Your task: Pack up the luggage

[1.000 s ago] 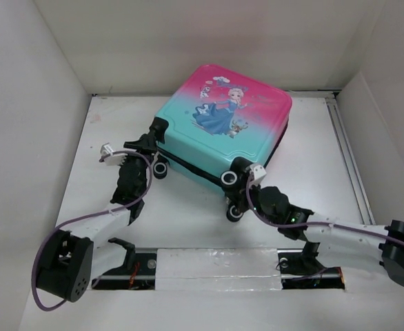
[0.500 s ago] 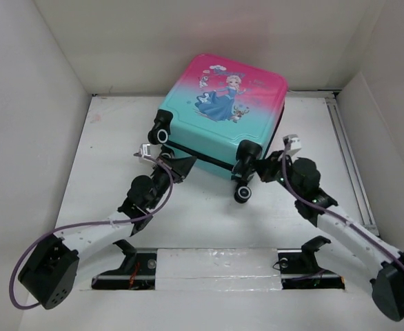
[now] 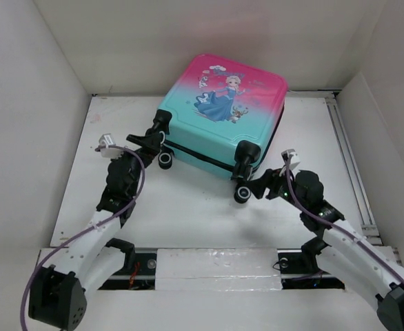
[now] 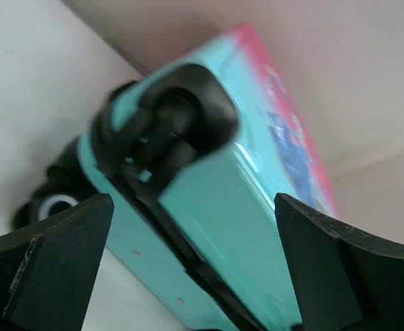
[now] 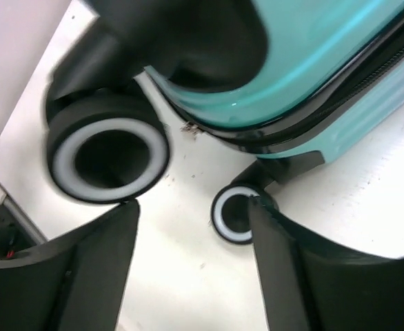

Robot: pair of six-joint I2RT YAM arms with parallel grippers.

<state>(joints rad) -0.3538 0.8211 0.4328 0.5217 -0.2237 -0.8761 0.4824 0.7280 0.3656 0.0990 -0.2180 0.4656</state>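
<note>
flanking its wheeled end, the left pincer [image 3: 152, 140] stands spread and empty, the luggage [image 3: 223, 110] lies shut, picture up, toward the back of the surface [image 3: 188, 203], the right pincer [image 3: 264, 185] is spread too, so packing seems nearly done

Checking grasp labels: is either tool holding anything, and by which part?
Nothing is held: the left tool and right tool stand open beside the wheels of the luggage.

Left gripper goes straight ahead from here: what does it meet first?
Probably the black wheel housing at the corner of the pink-to-teal hard-shell suitcase, which sits dead ahead between the fingers of the open left gripper. Depth is hard to judge, but it looks close.
</note>
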